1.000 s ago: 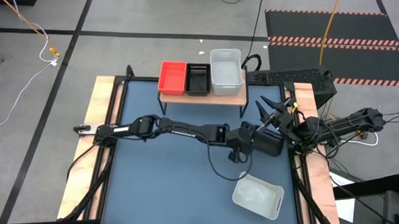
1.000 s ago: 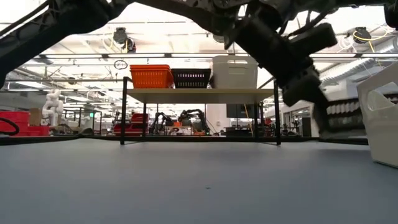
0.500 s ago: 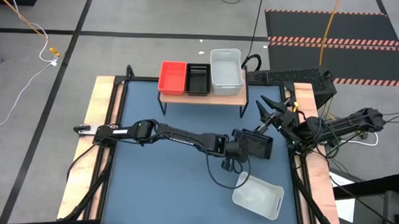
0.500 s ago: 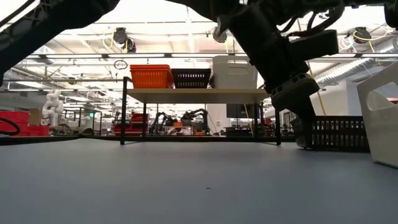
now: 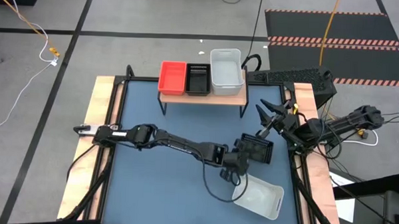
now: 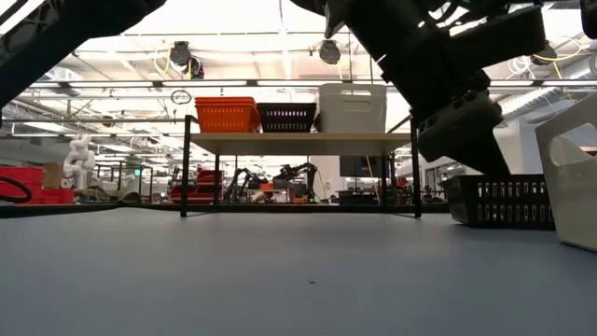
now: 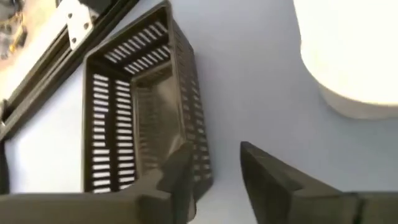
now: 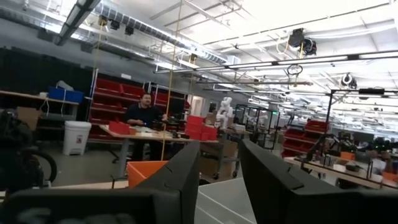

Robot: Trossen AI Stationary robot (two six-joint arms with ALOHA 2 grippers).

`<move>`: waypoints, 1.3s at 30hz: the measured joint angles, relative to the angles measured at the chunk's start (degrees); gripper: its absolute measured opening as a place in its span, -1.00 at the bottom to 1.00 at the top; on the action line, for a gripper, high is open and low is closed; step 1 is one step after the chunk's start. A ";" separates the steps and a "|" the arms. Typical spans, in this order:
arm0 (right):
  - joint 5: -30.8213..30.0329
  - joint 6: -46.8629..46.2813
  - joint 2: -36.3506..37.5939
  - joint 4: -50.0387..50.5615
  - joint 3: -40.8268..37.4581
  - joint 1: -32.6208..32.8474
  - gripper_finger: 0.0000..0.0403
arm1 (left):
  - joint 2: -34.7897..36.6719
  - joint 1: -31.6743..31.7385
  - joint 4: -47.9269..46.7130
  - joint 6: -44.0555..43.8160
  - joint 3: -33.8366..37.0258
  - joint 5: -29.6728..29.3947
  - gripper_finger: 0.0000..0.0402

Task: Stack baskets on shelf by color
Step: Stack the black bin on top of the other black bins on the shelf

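Left claw (image 7: 214, 180) parted, empty, beside black basket (image 7: 143, 118) on table (image 5: 157, 170). Risk: snagging slotted wall, dragging basket.

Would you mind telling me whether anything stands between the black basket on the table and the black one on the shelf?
Nothing visible does: bare table lies between the loose black basket and the shelf, where the shelved black basket sits uncovered.

Your left arm (image 5: 178, 143) is matte black, slim and jointed, a black cable looping beneath; the right arm (image 5: 339, 123) trails tangled wires.
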State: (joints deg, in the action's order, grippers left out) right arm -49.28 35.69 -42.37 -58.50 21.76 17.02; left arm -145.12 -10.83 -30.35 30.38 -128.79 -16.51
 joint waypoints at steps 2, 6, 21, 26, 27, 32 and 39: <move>0.00 0.85 0.02 -0.13 0.00 -0.01 -0.46 | 0.00 -0.03 -0.47 2.84 0.00 -0.05 -0.23; -0.06 1.43 0.09 -0.19 0.00 -0.02 -0.46 | 1.89 -0.02 -3.83 8.29 0.00 1.84 -0.09; -0.02 2.08 0.10 0.05 0.00 -0.02 -0.46 | 9.53 3.22 -14.32 13.84 0.00 9.22 -0.32; 0.00 4.23 0.09 0.11 0.00 -0.02 -0.46 | 9.59 4.80 -14.76 16.33 1.96 9.15 -0.37; 0.01 4.42 0.09 0.18 0.00 -0.02 -0.46 | 9.47 5.06 -15.50 16.50 2.00 9.11 -0.38; 0.02 5.62 0.07 0.59 0.00 -0.02 -0.46 | 9.53 5.24 -15.89 19.06 1.99 9.11 -0.38; 0.02 5.57 0.07 0.57 0.00 -0.02 -0.46 | 9.53 5.07 -11.43 18.11 1.99 9.19 -0.38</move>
State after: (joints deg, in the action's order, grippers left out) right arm -49.25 41.25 -42.30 -57.93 21.76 16.99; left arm -135.59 -5.76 -41.78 48.50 -126.80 -7.32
